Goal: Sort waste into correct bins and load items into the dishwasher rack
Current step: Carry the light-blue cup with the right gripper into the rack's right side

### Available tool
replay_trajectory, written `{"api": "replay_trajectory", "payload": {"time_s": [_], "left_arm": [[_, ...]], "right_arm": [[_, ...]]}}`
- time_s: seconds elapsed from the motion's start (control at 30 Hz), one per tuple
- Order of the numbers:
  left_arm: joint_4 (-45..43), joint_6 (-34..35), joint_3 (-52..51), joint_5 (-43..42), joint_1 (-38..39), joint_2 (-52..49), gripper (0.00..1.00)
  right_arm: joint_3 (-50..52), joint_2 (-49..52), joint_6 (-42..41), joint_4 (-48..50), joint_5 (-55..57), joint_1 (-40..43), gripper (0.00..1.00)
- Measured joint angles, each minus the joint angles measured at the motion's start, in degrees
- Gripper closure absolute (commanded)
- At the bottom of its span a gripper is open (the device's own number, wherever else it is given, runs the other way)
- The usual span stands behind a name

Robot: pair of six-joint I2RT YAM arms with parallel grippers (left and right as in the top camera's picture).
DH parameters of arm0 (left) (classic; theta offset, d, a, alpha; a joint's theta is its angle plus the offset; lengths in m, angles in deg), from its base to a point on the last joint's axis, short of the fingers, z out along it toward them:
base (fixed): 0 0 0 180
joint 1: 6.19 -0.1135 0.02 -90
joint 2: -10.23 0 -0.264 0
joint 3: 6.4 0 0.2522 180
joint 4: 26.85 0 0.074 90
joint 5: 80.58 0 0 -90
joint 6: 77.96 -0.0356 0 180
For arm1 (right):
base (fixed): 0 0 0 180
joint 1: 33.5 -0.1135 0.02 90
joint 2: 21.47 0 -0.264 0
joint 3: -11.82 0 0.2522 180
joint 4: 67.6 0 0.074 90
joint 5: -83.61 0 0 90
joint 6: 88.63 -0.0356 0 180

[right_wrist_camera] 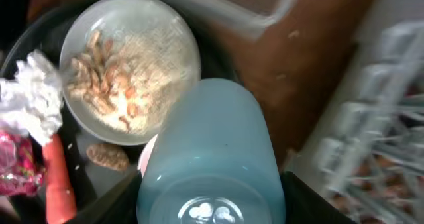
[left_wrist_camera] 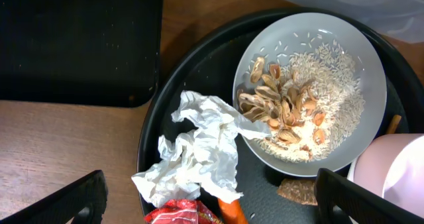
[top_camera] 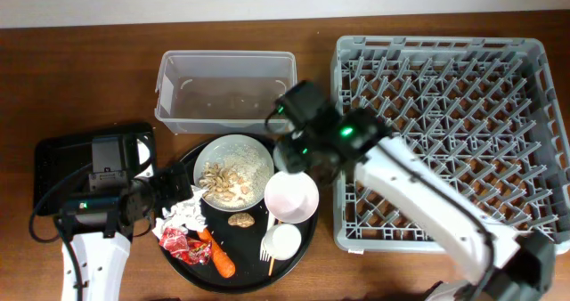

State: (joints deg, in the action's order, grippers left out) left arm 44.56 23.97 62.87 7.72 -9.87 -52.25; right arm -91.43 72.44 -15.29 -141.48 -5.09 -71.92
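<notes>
Held: pale blue cup (right_wrist_camera: 209, 138), clamped in right gripper (right_wrist_camera: 211, 194), base toward camera. Ahead-left: white plate (right_wrist_camera: 126, 6) with nut shells (right_wrist_camera: 99, 78), crumbs (right_wrist_camera: 159, 65). Far left: tissue (right_wrist_camera: 30, 98), carrot (right_wrist_camera: 56, 177). Right: rack (right_wrist_camera: 391, 85), blurred.

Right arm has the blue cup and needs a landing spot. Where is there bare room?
The dishwasher rack shows nothing on its peg grid, room for the pale blue cup. The clear tub looks empty too. Bare table lies left of the tub, above the black tray. The round tray is crowded: plate, pink bowl, white cup, tissue, carrot.
</notes>
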Motion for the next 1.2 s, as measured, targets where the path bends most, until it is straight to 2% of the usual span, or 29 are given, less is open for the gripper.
{"api": "replay_trajectory", "payload": {"time_s": [0.1,0.2,0.33,0.53,0.7,0.83,1.2], "left_arm": [[0.0,0.1,0.0,0.0,0.0,0.0,0.01],[0.0,0.2,0.0,0.0,0.0,0.0,0.01],[0.0,0.1,0.0,0.0,0.0,0.0,0.01],[0.0,0.2,0.0,0.0,0.0,0.0,0.01],[0.0,0.2,0.0,0.0,0.0,0.0,0.01],[0.0,0.2,0.0,0.0,0.0,0.0,0.01],[0.0,0.2,0.0,0.0,0.0,0.0,0.01]], "right_arm": [[-4.3,-1.4,0.0,-3.5,0.7,6.8,0.44],[-5.1,-2.6,0.0,-7.5,1.3,17.2,0.44],[-5.2,-3.8,-0.1,-12.9,2.0,36.8,0.44],[-5.2,-4.1,2.0,-13.9,2.4,61.9,0.45],[-3.6,-4.2,3.4,-10.7,2.4,76.4,0.44],[-0.4,-4.2,3.4,-6.2,2.3,81.3,0.44],[0.6,5.1,3.6,-2.5,2.3,81.8,0.44]]}}
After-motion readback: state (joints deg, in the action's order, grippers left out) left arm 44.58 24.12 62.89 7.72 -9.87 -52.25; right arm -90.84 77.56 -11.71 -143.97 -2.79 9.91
